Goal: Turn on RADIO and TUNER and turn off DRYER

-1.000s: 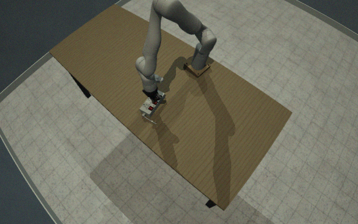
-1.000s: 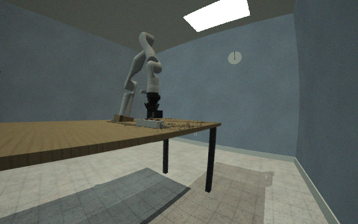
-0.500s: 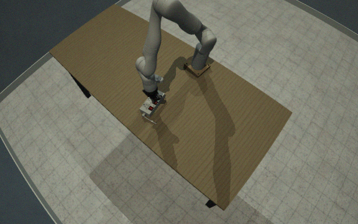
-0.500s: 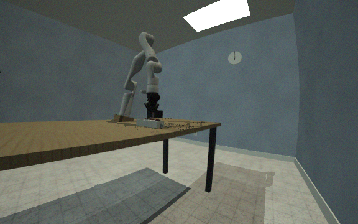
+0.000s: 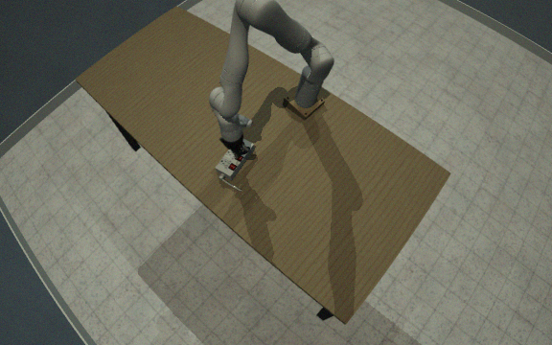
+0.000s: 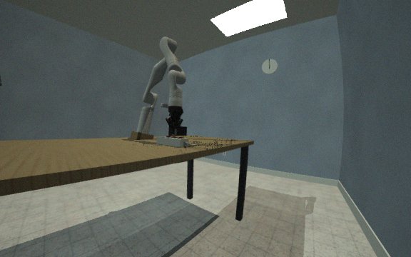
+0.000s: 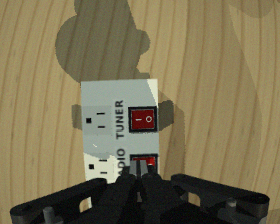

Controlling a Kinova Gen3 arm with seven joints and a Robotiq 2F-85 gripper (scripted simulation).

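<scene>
A white power strip [image 7: 119,132] lies flat on the wooden table, near its front edge; it also shows in the top view [image 5: 234,162] and the exterior view [image 6: 171,140]. Its red TUNER switch [image 7: 141,120] is in full view. My gripper [image 7: 138,170] is shut, and its fingertips rest over the red switch [image 7: 147,159] beside the partly hidden RADIO label. The rest of the strip, with the DRYER switch, is hidden under the gripper in the wrist view. In the top view the gripper [image 5: 238,148] stands upright over the strip.
The arm's base [image 5: 305,104] is bolted to the table behind the strip. A short cable stub [image 5: 230,183] sticks out of the strip's near end, close to the table's front edge.
</scene>
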